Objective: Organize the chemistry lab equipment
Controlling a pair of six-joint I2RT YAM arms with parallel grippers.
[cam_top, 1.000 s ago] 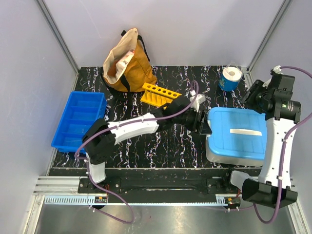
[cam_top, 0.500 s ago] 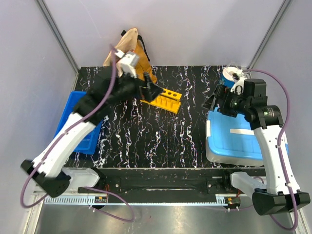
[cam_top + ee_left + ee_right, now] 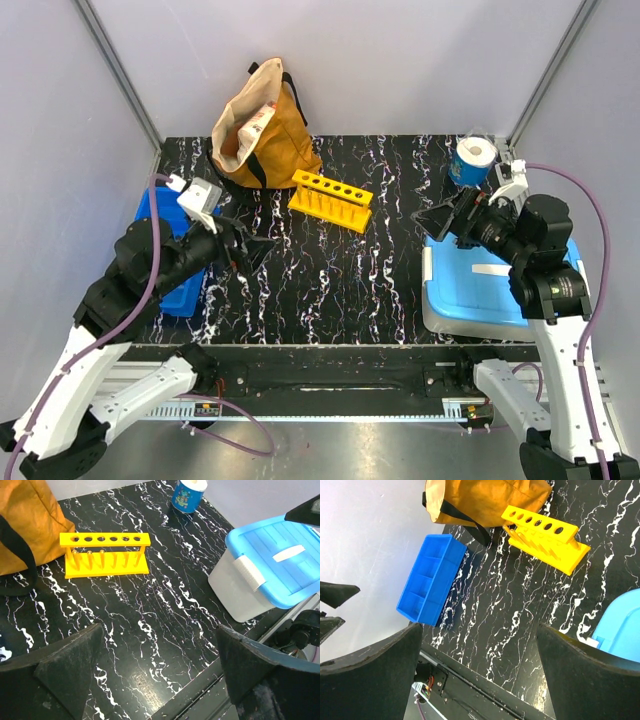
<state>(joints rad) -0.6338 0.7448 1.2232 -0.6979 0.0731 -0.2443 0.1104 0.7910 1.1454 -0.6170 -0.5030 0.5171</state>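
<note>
Both of our grippers are spread wide with nothing in them. Our left gripper (image 3: 255, 250) hangs over the black marbled table (image 3: 340, 290) beside the blue plastic tray with compartments (image 3: 160, 215), and our right gripper (image 3: 435, 220) hangs near a far corner of the clear plastic box with a blue lid (image 3: 500, 280). We see the yellow plastic test-tube rack (image 3: 331, 199) standing farther back on the table, just beside the tan fabric bag (image 3: 262, 135).

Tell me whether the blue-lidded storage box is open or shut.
Shut: the blue lid sits flat on the clear box, with the white latch folded down over its edge.
</note>
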